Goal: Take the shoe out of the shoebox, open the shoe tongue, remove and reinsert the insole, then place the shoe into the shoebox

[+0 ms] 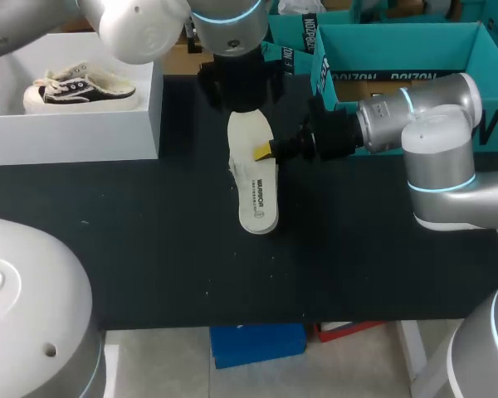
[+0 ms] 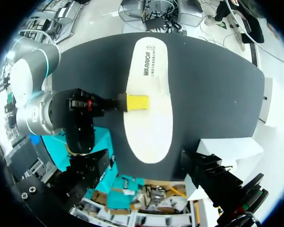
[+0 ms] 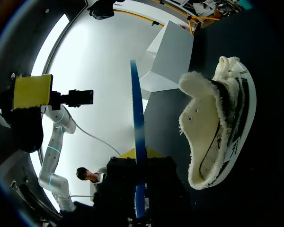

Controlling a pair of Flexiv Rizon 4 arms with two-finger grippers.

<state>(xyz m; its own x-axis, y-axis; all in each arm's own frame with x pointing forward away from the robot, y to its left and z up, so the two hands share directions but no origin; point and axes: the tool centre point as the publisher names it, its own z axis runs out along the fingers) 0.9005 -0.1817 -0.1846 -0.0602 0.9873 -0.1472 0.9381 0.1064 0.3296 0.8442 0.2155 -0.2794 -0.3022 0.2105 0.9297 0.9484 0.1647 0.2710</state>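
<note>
Black table [image 1: 149, 249], right arm level from 3 o'clock, right gripper [image 1: 264, 152] at insole [image 1: 256, 199] edge, closed on it, insole above mid-table, long axis 12–6, toe at 12, shoe [image 1: 79, 87] in box [image 1: 75, 137] at 10 o'clock

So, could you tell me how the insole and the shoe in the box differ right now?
The insole is held up above the black table; the shoe sits in the white shoebox. The insole is thin and pale; the shoe has dark sides and laces. The right pincer is at the insole's edge; no pincer touches the shoe. Both are mostly white.
</note>
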